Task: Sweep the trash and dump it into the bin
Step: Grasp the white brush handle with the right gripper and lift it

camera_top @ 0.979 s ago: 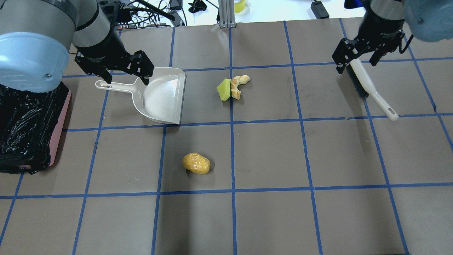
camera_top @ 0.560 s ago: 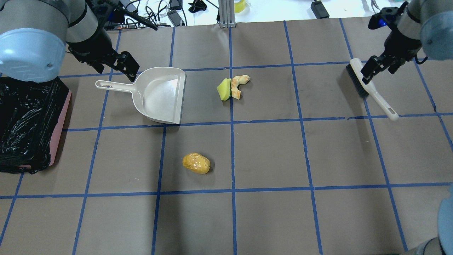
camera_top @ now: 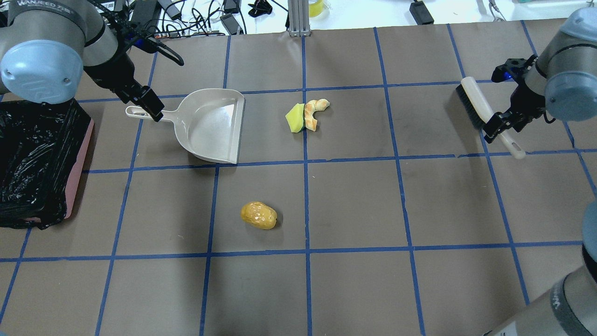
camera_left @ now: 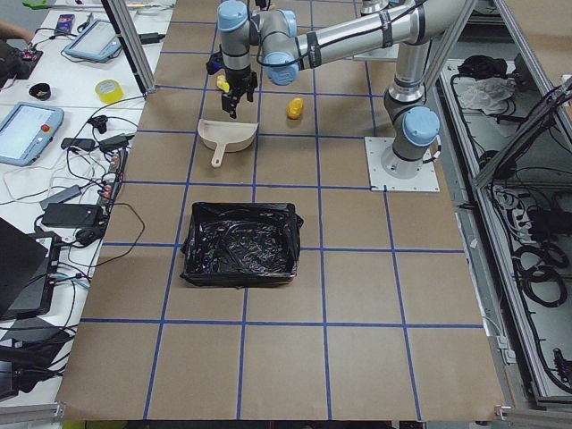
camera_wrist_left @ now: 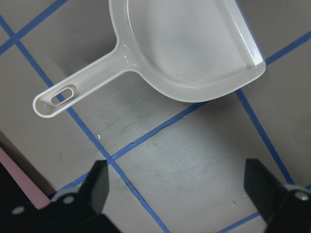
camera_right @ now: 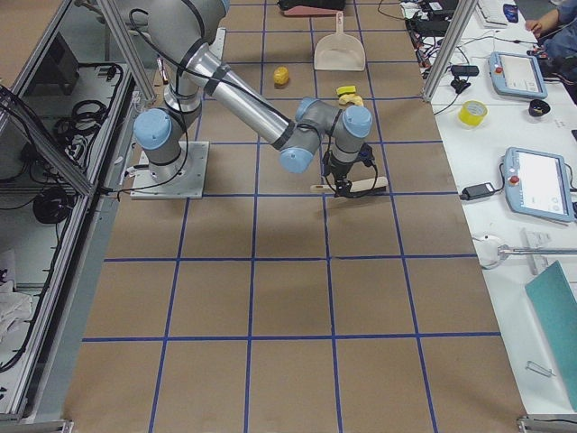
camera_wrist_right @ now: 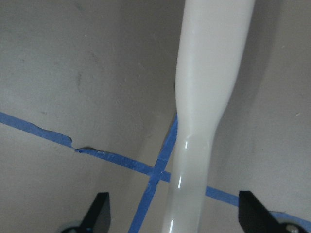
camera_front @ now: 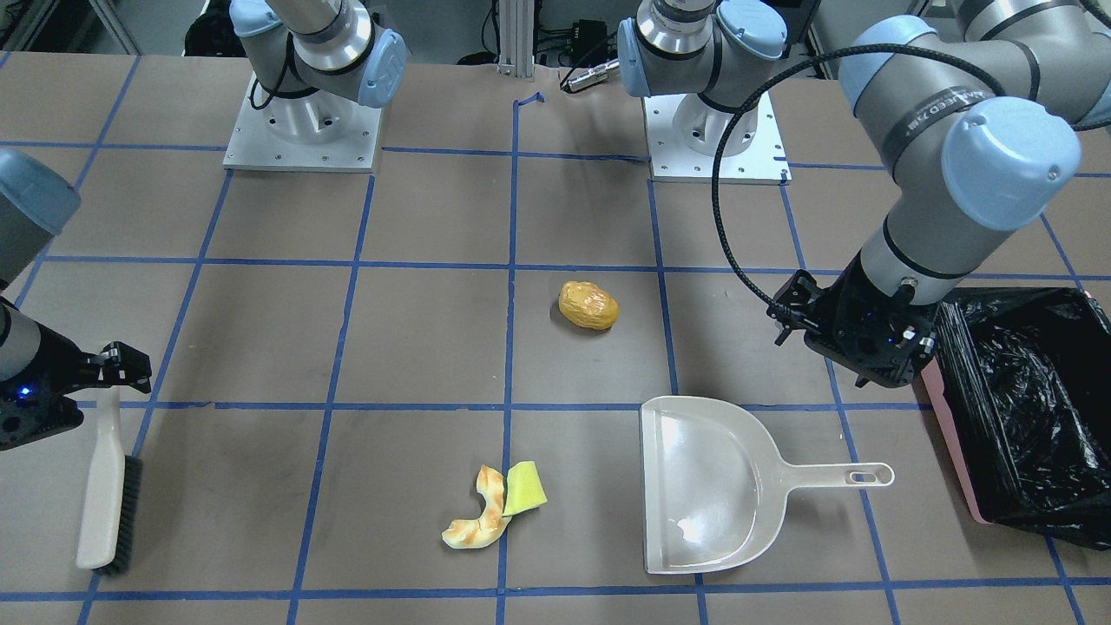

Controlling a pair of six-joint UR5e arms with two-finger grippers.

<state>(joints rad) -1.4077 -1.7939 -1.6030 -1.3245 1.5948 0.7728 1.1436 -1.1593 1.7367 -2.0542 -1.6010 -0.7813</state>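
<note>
The trash lies on the table: a golden-brown potato lump (camera_top: 259, 215), and a tan croissant piece (camera_top: 315, 112) touching a yellow-green sponge (camera_top: 295, 118). The pink bin (camera_top: 77, 168) with its black bag stands at the left edge. My left gripper (camera_top: 151, 109) is open and empty, over the handle end of the cream dustpan (camera_top: 214, 126); the wrist view shows its fingers (camera_wrist_left: 95, 184) spread beside the handle. My right gripper (camera_top: 498, 125) is open, its fingers (camera_wrist_right: 99, 213) straddling the handle of the cream brush (camera_top: 475, 105) without closing on it.
Blue tape lines grid the brown table. Cables, a tape roll and an aluminium post (camera_top: 298, 18) lie beyond the far edge. Both arm bases (camera_front: 299, 130) stand at the robot's side. The bin also shows in the front view (camera_front: 950, 434).
My left gripper moved left from the dustpan's neck to its handle end. My right gripper moved from the brush head down along the handle. Trash, dustpan and brush have not moved.
</note>
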